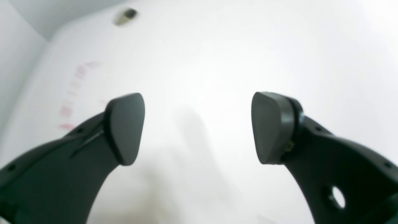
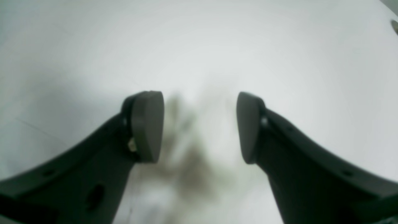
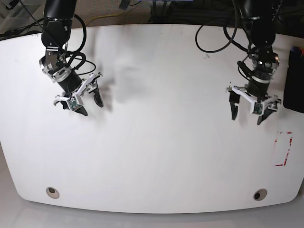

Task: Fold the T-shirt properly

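At the base view's right, the left gripper (image 3: 247, 113) hangs over the white surface (image 3: 161, 156), fingers (image 1: 126, 127) spread wide and holding nothing. At upper left, the right gripper (image 3: 88, 104) likewise has its fingers (image 2: 147, 126) parted and empty. The T-shirt appears in no view.

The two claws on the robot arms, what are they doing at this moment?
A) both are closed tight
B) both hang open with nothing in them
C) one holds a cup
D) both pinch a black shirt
B: the left gripper and the right gripper both show spread fingers with only bare white table between them.
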`<state>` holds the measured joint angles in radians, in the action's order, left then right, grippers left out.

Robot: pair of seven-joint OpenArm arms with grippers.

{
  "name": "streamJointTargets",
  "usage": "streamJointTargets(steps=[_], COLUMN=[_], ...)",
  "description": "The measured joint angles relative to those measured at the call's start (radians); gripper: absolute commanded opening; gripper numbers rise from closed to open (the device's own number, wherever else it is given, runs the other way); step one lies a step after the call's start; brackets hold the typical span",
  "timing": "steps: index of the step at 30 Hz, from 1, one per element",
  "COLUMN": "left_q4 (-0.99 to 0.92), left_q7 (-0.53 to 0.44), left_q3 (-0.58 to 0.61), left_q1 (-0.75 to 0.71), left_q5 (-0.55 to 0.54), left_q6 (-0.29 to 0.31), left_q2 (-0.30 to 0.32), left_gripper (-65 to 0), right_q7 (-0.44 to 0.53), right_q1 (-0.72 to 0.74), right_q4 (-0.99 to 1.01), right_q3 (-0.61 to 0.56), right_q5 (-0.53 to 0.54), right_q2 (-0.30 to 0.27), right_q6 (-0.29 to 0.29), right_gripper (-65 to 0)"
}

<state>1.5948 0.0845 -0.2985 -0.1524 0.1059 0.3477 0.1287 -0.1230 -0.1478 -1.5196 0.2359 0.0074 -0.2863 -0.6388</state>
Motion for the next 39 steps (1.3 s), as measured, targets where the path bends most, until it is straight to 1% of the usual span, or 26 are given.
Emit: streamJointTargets(steps=[2,3,5,7,8,11,13,15,17,18,21,26,28,30,33,37,39], left_q4=[0.018,0.024,0.05,0.102,0.129,0.178,0.187,0.187,0.19,0.197,0.259,0.341,0.362,0.367,0.362,0.334,0.302], left_q7=[-0.018,-0.023,-0.021,-0.023,-0.027,-0.026,-0.025,-0.025,-0.024,-0.021,-0.014,0.083,0.089,0.085,0.093,0.091,0.091], left_q3=[0.016,0.028,0.048,0.055,0.055,0.049,0.05,0.049,0.049,0.049,0.049,0.072,0.081,0.091,0.092,0.089,0.088], left_q1=[-0.05,-0.076,-0.128,-0.194,-0.23,-0.325,-0.382,-0.433,-0.481,-0.505,-0.593,-0.724,-0.78,-0.837,-0.91,-0.974,-0.984], left_q5=[0.003,0.005,0.005,0.005,0.003,0.004,0.006,0.006,0.006,0.006,0.005,0.002,-0.002,-0.002,-0.002,-0.001,-0.001], left_q6=[-0.003,-0.009,-0.011,0.005,-0.001,-0.012,-0.011,-0.008,-0.01,-0.011,-0.012,-0.016,-0.016,-0.011,-0.011,-0.015,-0.014], left_q2=[-0.044,-0.063,-0.099,-0.132,-0.148,-0.189,-0.204,-0.216,-0.226,-0.232,-0.242,-0.262,-0.267,-0.267,-0.264,-0.257,-0.25], left_gripper=[-15.7,-15.7,-15.7,-15.7,-15.7,-15.6,-15.6,-15.6,-15.7,-15.7,-15.7,-15.7,-15.7,-15.7,-15.7,-15.7,-15.6], right_q7=[0.026,0.043,0.087,0.096,0.098,0.107,0.105,0.105,0.105,0.103,0.104,0.111,0.109,0.111,0.114,0.111,0.121], right_q1=[-0.042,-0.068,-0.118,-0.169,-0.195,-0.283,-0.333,-0.386,-0.429,-0.444,-0.498,-0.621,-0.681,-0.724,-0.8,-0.903,-0.924], right_q4=[-0.002,-0.002,-0.002,-0.018,-0.031,-0.076,-0.1,-0.117,-0.129,-0.132,-0.156,-0.209,-0.232,-0.248,-0.257,-0.246,-0.204], right_q3=[0.001,0.002,0.006,0.005,0.003,0.001,0.009,0.041,0.076,0.092,0.132,0.183,0.204,0.22,0.233,0.226,0.21], right_q5=[0.02,0.023,0.026,0.035,0.044,0.11,0.164,0.19,0.215,0.219,0.233,0.236,0.235,0.233,0.236,0.233,0.234], right_q2=[-0.011,-0.013,-0.013,-0.007,-0.004,-0.002,-0.002,-0.002,0.006,0.012,0.04,0.089,0.113,0.135,0.169,0.188,0.204], right_q6=[0.05,0.061,0.102,0.116,0.12,0.139,0.154,0.145,0.151,0.16,0.158,0.127,0.089,0.076,0.076,0.064,0.079], right_gripper=[-30.8,-30.8,-30.8,-30.8,-30.8,-30.8,-30.8,-30.8,-30.8,-30.8,-30.8,-30.8,-30.8,-30.8,-30.8,-30.9,-30.9])
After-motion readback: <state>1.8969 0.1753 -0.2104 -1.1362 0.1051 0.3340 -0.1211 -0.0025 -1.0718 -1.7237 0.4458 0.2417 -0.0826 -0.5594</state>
